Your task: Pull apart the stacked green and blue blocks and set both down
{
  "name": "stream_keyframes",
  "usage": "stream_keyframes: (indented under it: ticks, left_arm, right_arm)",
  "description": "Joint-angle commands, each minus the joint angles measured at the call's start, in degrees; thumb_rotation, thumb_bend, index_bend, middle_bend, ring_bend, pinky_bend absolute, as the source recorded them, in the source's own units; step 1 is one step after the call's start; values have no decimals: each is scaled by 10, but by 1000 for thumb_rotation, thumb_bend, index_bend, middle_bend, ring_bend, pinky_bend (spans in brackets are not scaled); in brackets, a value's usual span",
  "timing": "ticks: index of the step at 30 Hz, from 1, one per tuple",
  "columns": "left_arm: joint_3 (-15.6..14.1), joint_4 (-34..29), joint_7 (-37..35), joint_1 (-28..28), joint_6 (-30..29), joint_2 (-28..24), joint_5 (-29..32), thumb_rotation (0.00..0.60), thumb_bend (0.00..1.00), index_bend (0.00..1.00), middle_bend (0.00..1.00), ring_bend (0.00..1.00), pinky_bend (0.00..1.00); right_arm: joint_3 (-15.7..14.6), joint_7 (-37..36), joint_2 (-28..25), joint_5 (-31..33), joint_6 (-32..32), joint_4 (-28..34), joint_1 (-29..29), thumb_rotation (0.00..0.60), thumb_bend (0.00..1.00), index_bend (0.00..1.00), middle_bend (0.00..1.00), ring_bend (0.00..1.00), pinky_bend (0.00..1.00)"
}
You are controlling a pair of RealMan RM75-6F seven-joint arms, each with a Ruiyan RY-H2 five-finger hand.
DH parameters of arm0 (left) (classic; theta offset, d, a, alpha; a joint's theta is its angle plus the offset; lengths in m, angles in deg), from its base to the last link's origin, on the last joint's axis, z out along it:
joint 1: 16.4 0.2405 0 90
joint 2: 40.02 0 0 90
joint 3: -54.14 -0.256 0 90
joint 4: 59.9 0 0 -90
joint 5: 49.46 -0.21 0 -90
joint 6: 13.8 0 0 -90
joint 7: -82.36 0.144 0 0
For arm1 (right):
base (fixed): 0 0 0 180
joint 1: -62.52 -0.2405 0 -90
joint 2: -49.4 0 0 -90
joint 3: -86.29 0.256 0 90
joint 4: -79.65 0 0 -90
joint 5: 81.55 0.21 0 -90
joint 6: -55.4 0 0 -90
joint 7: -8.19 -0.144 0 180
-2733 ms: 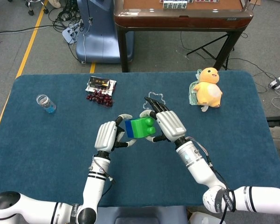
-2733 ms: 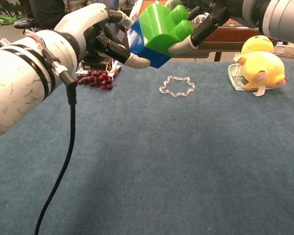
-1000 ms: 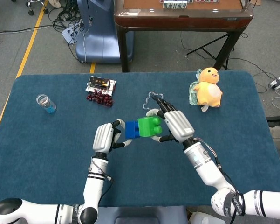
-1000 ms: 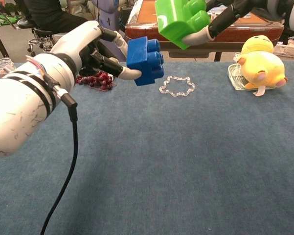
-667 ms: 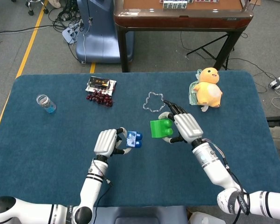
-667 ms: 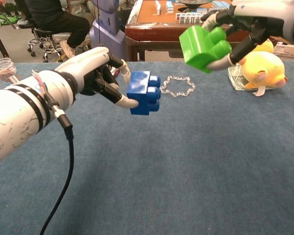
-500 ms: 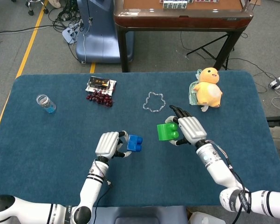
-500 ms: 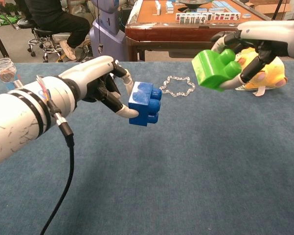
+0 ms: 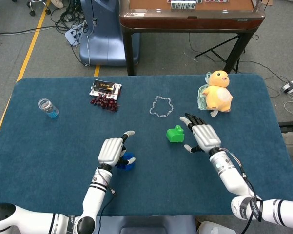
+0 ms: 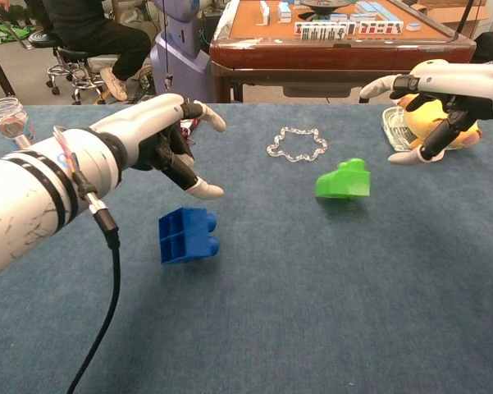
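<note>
Our left hand [image 10: 160, 135] hangs just above the surface [image 9: 48, 156] with its fingers spread and nothing in them. The blue block [image 10: 187, 235] is falling towards the cloth at about five o'clock from that hand in the chest view, apart from the fingertips. In the head view the hand partly hides the block.

Our right hand [image 10: 439, 94] is also spread and holds nothing. The green block [image 10: 344, 180] is falling towards the surface at about eight o'clock from it in the chest view, near but not touching, and well apart from the blue block.

Further out we see a clear bead ring [image 9: 161, 106] at twelve o'clock from the green block, a yellow plush chick [image 9: 218, 91] at one o'clock from our right hand, dark red beads [image 9: 104, 102] and a small jar [image 9: 48, 107].
</note>
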Motion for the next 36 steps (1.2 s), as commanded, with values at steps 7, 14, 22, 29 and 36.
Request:
stream_keyframes:
  ticks: [7, 14, 22, 29, 36]
  left_arm:
    - [-48, -8, -16, 40, -47, -40, -85, 600, 168, 238, 956, 1000, 1000]
    - [-116, 33, -54, 104, -135, -101, -239, 600, 172, 238, 674, 819, 984]
    - [-156, 30, -114, 172, -176, -209, -312, 600, 182, 271, 395, 455, 642]
    - [-204, 9, -172, 232, -188, -321, -366, 600, 177, 279, 361, 347, 480]
    - [-239, 9, -211, 284, -174, -365, -371, 600, 177, 279, 353, 324, 466]
  right_arm:
    - [-19, -8, -26, -49, 31, 20, 35, 600, 223, 61, 22, 0, 91]
    - [-53, -16, -64, -118, 77, 30, 86, 600, 223, 77, 22, 0, 102]
    - [-80, -56, -111, -172, 124, 35, 147, 600, 223, 111, 23, 0, 107]
    - [-99, -105, -137, -221, 174, 25, 207, 600, 223, 144, 31, 0, 107]
    - [-112, -151, -149, -262, 221, 7, 260, 600, 223, 162, 34, 0, 107]
